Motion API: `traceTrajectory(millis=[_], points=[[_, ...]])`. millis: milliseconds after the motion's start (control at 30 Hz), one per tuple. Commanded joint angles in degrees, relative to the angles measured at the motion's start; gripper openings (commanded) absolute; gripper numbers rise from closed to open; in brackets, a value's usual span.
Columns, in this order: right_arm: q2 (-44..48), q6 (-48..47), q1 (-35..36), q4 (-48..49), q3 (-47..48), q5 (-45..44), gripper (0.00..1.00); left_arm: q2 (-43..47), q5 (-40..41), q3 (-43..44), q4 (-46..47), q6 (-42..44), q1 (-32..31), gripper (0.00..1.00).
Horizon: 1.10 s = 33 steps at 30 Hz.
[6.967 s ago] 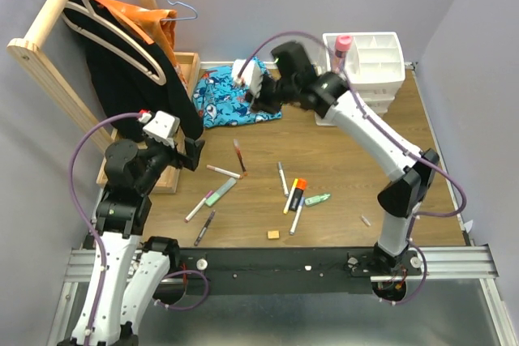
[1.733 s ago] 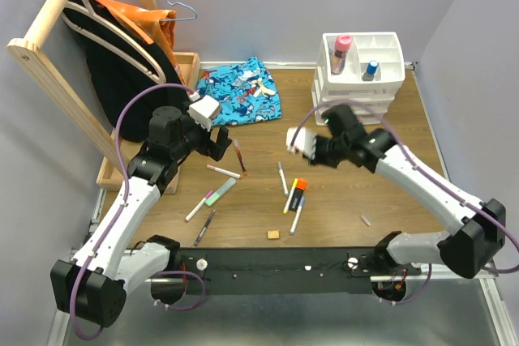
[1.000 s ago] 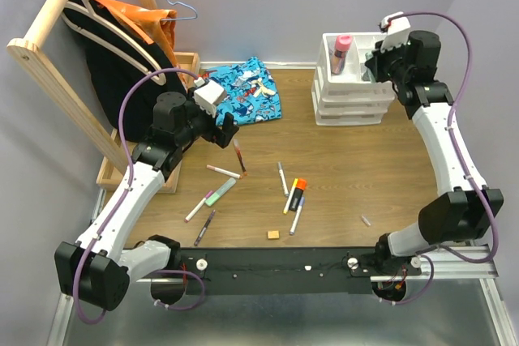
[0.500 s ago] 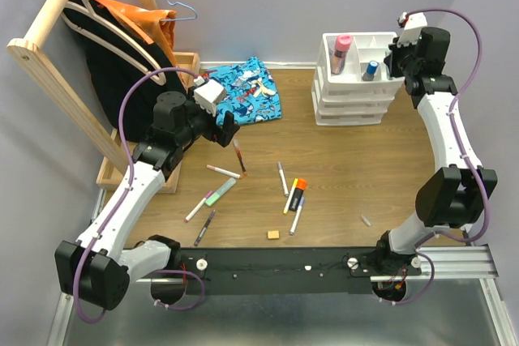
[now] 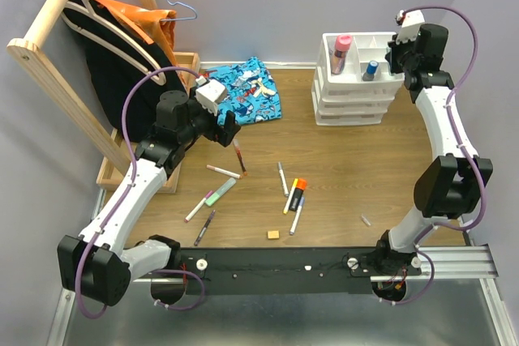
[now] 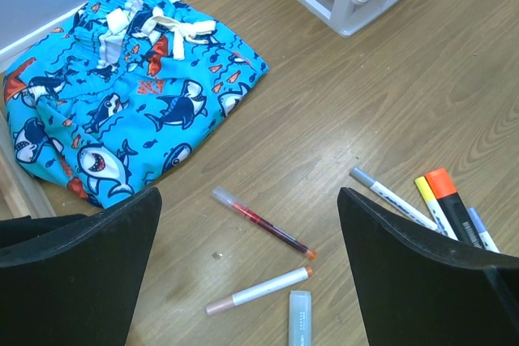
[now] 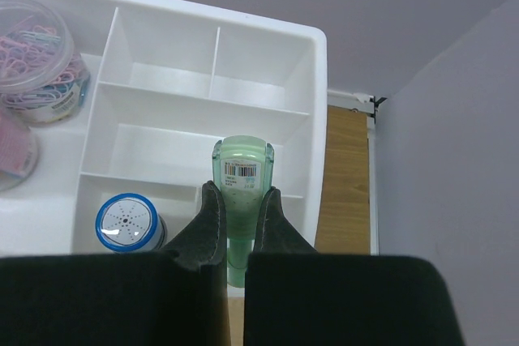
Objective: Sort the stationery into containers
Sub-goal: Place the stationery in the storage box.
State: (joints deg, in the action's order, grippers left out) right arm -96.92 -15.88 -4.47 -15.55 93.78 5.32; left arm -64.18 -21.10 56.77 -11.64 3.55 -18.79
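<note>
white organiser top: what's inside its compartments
A paper-clip tub, pink tube and blue-lidded jar sit inside; rear compartments show only white plastic. The right gripper, shut on a green highlighter, hides the compartment beside the jar.

**Organiser far right, pens loose mid-table**

The desk organiser point(image 5: 357, 99) stands at the far right of the table point(image 5: 357, 168). In its top compartments a tube point(image 5: 341, 53) stands at the left, with a small jar point(image 5: 371, 70) right of it and nearer. The right gripper point(image 7: 242, 192) hangs over the organiser's right side, a highlighter point(image 7: 242, 160) pinched between its fingers just right of the jar.

A cloth point(image 5: 237, 96) lies far centre-left, with a tray point(image 5: 192, 66) and a clothes rack point(image 5: 49, 12) to its left. The left gripper point(image 5: 229, 129) hovers just near of the cloth, jaws wide, above a pen point(image 5: 238, 155). More pens point(image 5: 292, 196) lie scattered mid-table. An eraser cube point(image 5: 274, 234) sits by the near edge.
</note>
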Motion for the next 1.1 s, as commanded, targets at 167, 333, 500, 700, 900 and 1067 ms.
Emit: traceTrajectory(millis=[167, 333, 500, 700, 900, 1067], points=[[0.94, -7.57, -0.63, 5.18, -3.77, -0.22, 0.01, -1.12, 0.10, 0.36, 1.62, -0.21, -0.20, 0.99], [2.00, -11.01, -0.63, 5.18, -7.02, -0.92, 0.01, -1.65, -0.17, 0.27, 1.97, -0.65, -0.29, 0.99], [2.79, -12.24, -0.63, 5.88, -8.43, -1.81, 0.03, -1.82, -0.17, 0.18, 2.32, -0.74, -0.81, 0.99], [4.11, -12.51, -0.63, 6.50, -9.49, -3.03, 0.40, -1.74, -0.17, -0.08, 2.50, -0.74, -1.25, 0.99], [6.48, -11.81, -0.63, 6.59, -9.14, -3.56, 0.48, -1.65, -0.52, -0.70, 3.64, -1.26, -1.52, 0.99], [9.81, -6.82, -0.63, 3.26, -4.41, -3.56, 0.49, -1.12, -0.87, -1.49, 4.69, -1.79, -1.78, 0.99]])
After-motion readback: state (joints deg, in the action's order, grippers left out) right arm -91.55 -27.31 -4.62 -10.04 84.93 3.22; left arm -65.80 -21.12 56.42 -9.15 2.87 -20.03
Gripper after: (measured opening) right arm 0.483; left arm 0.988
